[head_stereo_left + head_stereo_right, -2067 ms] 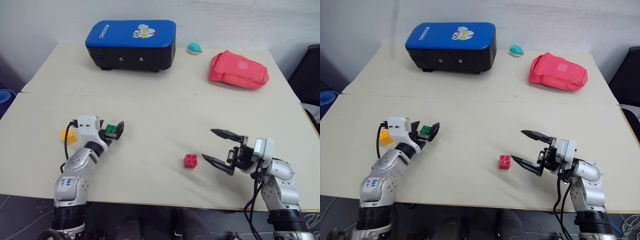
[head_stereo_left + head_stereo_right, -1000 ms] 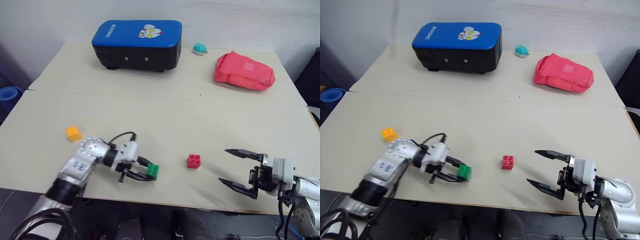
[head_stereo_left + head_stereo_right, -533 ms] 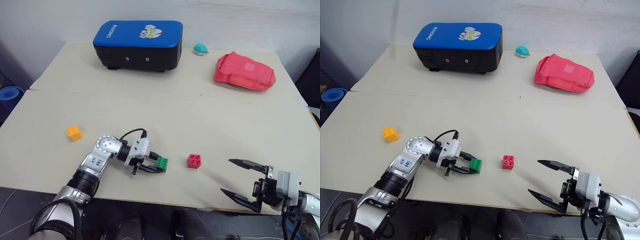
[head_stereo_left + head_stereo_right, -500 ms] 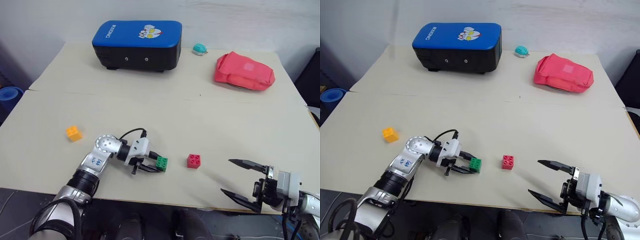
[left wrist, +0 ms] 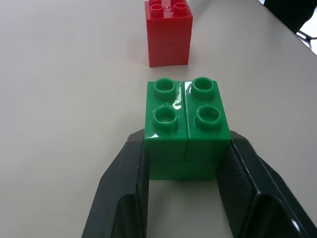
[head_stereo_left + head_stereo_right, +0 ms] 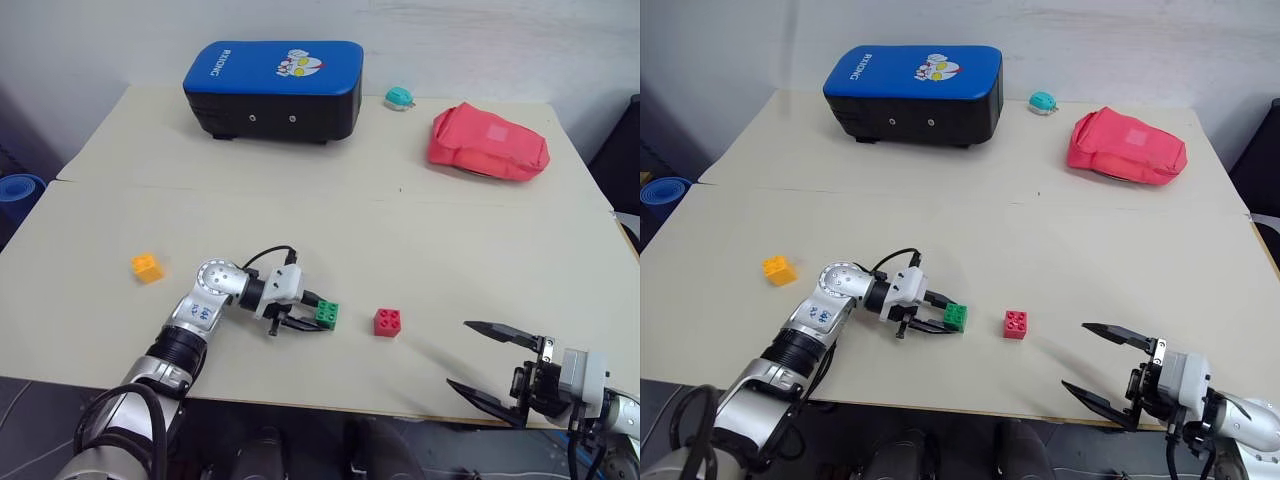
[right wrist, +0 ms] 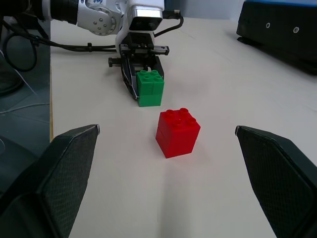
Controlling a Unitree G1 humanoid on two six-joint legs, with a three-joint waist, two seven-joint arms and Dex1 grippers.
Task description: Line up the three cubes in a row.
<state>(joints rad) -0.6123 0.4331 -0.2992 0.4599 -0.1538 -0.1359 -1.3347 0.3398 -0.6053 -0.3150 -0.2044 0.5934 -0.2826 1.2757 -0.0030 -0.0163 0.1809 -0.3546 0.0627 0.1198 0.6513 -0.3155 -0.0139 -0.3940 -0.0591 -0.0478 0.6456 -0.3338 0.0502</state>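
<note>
Near the table (image 6: 90,240) front, left pincer (image 5: 185,163) clamps the green cube's (image 5: 187,128) flat sides, red cube (image 5: 168,32) at twelve o'clock; light, rigid, slick plastic. Right pincer (image 7: 171,186) gapes wide.

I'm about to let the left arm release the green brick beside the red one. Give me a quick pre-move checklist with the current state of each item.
1. Left gripper shut on the green brick, one finger on each side: ok.
2. Green brick upright, studs up: ok.
3. Green brick resting on the table rather than held above it: ok.
4. Gap left between the green brick and the red brick, not touching: ok.
5. Right gripper open and apart from both bricks: ok.
6. Orange-yellow brick in the row: not ok, it sits alone far to the left.
</note>
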